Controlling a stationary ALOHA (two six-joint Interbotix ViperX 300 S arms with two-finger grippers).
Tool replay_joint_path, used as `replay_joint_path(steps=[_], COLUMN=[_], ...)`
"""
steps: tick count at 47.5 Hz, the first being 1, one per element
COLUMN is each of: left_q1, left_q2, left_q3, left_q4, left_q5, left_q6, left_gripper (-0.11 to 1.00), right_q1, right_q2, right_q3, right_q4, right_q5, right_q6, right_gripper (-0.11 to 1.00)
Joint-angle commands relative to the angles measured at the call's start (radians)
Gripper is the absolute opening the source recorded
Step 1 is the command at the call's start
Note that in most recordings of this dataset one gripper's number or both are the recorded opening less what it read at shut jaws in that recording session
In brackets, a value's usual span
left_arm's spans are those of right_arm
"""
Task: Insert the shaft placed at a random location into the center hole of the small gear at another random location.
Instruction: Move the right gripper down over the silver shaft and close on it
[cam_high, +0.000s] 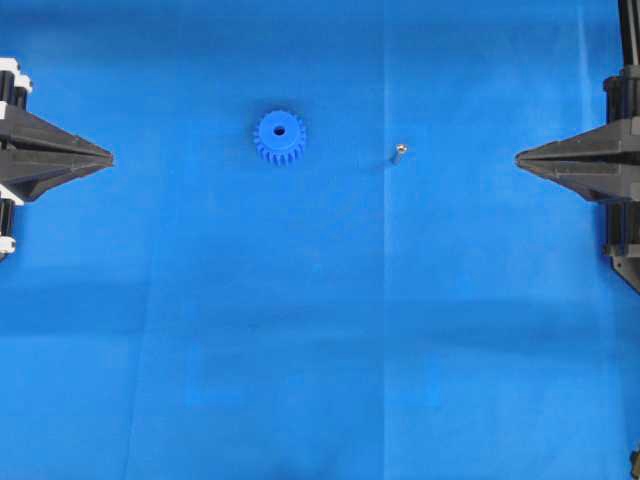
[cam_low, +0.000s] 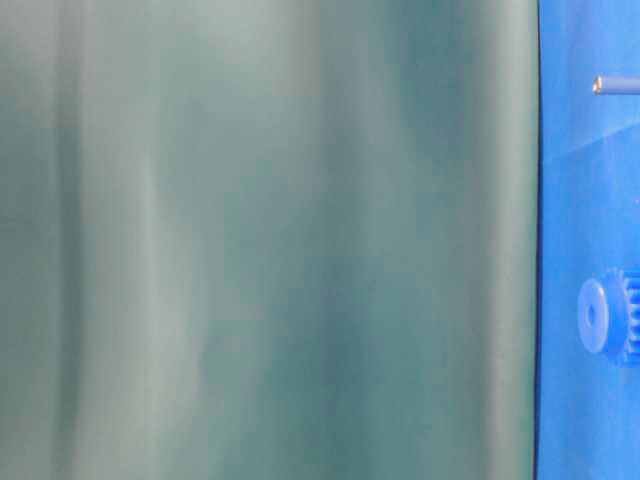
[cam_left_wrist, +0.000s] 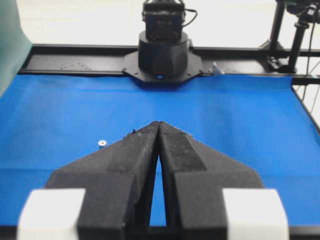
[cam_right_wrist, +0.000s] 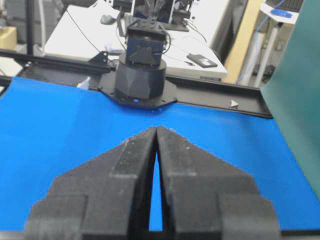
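Nothing done yet — small blue plastic gear (cam_high: 279, 137) upper centre, tiny silvery metal shaft (cam_high: 398, 152) apart to its right; left gripper (cam_high: 108, 157) and right gripper (cam_high: 520, 157) closed, empty — everything remains

Small gear (cam_low: 607, 318) near shaft (cam_low: 617, 85) (blue mat (cam_low: 575, 200))

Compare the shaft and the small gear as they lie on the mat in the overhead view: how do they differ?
The shaft is a tiny silvery-grey pin; the small gear is bright blue, toothed and far bigger. The gear nearly blends into the blue mat; the shaft stands out. The gear sits nearer the left gripper, the shaft nearer the right gripper. Both rest free on the mat, untouched by either gripper.
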Motion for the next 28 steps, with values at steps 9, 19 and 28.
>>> replay_joint_path(steps=[9, 19, 28], left_q1=[-0.011, -0.011, -0.011], left_q2=[0.002, 0.003, 0.002], left_q3=[-0.018, -0.017, -0.014], left_q4=[-0.002, 0.0, 0.0], left_q5=[0.008, 0.008, 0.008], left_q6=[-0.041, -0.04, -0.038], left_gripper=[0.0, 0.0, 0.0], right_q1=[-0.003, -0.052, -0.126], right_q2=[0.008, 0.058, 0.198], right_q3=[-0.037, -0.026, -0.008], right_q4=[0.002, 0.009, 0.04], right_q5=[0.049, 0.017, -0.063], right_q6=[0.003, 0.005, 0.008], right_gripper=[-0.06, -0.06, -0.01])
